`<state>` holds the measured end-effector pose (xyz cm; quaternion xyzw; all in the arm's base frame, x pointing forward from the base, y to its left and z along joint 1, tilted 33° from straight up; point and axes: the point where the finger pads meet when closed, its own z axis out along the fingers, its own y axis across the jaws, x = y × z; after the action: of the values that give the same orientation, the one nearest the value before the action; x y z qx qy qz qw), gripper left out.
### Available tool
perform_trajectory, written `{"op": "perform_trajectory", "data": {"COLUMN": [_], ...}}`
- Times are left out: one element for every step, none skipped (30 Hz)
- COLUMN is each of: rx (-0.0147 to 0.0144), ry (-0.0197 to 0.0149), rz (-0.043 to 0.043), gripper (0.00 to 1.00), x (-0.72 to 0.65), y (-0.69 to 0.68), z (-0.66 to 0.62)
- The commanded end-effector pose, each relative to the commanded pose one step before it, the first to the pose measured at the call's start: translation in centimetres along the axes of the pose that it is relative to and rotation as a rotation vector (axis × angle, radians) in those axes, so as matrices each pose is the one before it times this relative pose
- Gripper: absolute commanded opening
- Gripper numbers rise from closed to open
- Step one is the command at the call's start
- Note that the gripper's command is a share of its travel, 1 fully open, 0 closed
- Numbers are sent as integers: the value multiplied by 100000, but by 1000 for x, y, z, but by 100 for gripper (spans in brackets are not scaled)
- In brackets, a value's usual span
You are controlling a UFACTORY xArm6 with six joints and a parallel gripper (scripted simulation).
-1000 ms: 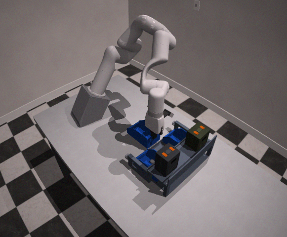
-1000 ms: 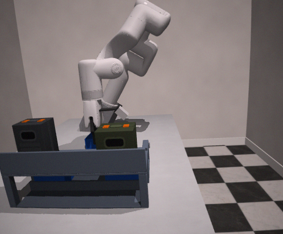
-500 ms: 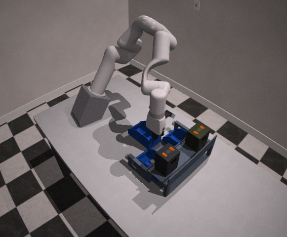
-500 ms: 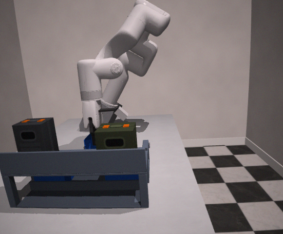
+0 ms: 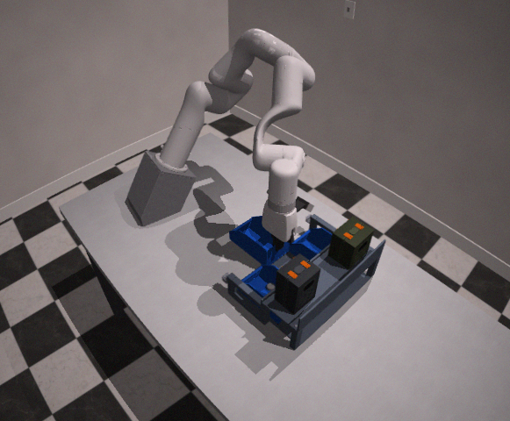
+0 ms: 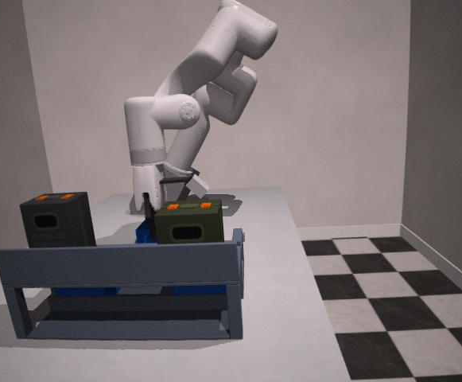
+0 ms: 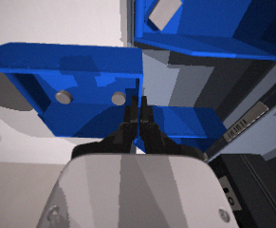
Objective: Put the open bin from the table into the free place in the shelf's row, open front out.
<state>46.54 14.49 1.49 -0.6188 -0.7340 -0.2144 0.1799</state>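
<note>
The carried open bin (image 5: 247, 246) (image 6: 141, 234) (image 7: 92, 78) is blue, with two round grey parts (image 7: 64, 97) (image 7: 119, 98) visible inside. My gripper (image 5: 278, 246) (image 7: 138, 104) is shut on its rear wall and holds it above the table at the front of the shelf (image 5: 246, 296) (image 6: 115, 265). Its open front faces the robot base; its exact tilt is unclear. Two blue bins stand in the row, the far one (image 5: 316, 239) (image 7: 199, 26) and the near one (image 5: 252, 281) (image 7: 182, 116). The free place (image 7: 158, 83) lies between them, partly hidden in the top view.
A dark grey box (image 5: 296, 282) (image 6: 54, 217) (image 7: 251, 190) stands on the shelf's rear board behind the near bin. A green box (image 5: 350, 242) (image 6: 189, 222) stands behind the far bin. A label strip (image 7: 247, 121) runs along the board's front edge.
</note>
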Motion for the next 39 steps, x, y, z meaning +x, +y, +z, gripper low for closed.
{"op": "perform_trajectory", "data": {"rx": [-296,0,0,0,0,0,8,-4,-4,-4,-4,0,0,0,0,0,0,0,0,0,0,0,0,8,-4,-4,-4,-4,0,0,0,0,0,0,0,0,0,0,0], "ry": [-48,0,0,0,0,0,2,0,0,0,0,0,0,0,0,0,0,0,0,0,0,0,0,2,0,0,0,0,0,0,0,0,0,0,0,0,0,0,0], "rz": [-56,0,0,0,0,0,6,-2,-2,-2,-2,0,0,0,0,0,0,0,0,0,0,0,0,6,-2,-2,-2,-2,0,0,0,0,0,0,0,0,0,0,0], "gripper": [0,0,0,0,0,0,0,0,0,0,0,0,0,0,0,0,0,0,0,0,0,0,0,0,0,0,0,0,0,0,0,0,0,0,0,0,0,0,0], "x": [1,0,0,0,0,0,-1,1,1,1,1,0,0,0,0,0,0,0,0,0,0,0,0,-1,0,0,0,0,0,0,0,0,0,0,0,0,0,0,0], "y": [180,0,0,0,0,0,188,200,200,200,200,0,0,0,0,0,0,0,0,0,0,0,0,-12,0,0,0,0,0,0,0,0,0,0,0,0,0,0,0], "z": [-118,0,0,0,0,0,1,-3,-3,-3,-3,0,0,0,0,0,0,0,0,0,0,0,0,38,34,34,34,34,0,0,0,0,0,0,0,0,0,0,0]}}
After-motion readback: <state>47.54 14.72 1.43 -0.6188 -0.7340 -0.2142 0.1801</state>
